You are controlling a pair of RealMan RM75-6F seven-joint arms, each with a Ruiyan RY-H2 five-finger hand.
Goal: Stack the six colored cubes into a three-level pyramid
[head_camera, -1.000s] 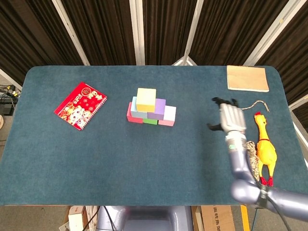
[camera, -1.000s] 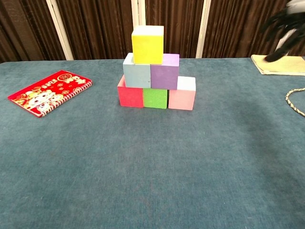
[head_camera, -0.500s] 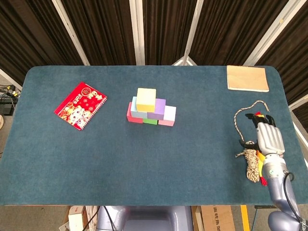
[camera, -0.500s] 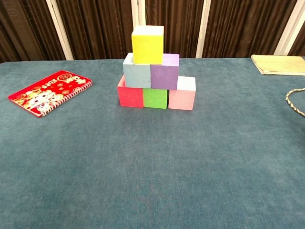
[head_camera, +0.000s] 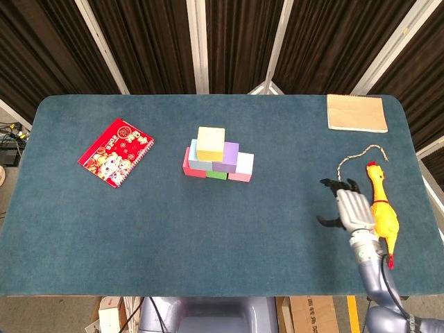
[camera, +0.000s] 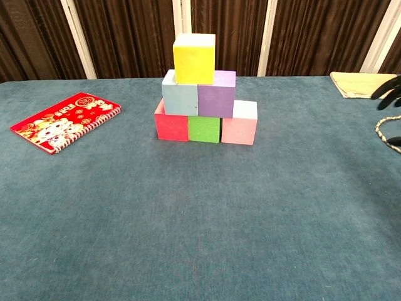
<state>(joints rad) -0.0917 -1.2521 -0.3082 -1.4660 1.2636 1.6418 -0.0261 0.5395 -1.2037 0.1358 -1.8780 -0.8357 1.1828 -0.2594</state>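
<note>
Showing only robot hand (camera: 391, 94) fingertips, chest-cam.

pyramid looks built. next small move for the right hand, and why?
Probably just ease the right hand further in over the table, towards the stack. The yellow cube already tops three levels, the hand holds nothing with fingers apart, and it hovers beside the rubber chicken, well clear of the stack.

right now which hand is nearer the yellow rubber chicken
Right. The right hand hovers open just left of the yellow rubber chicken, fingers spread. The left hand is in neither view.
</note>
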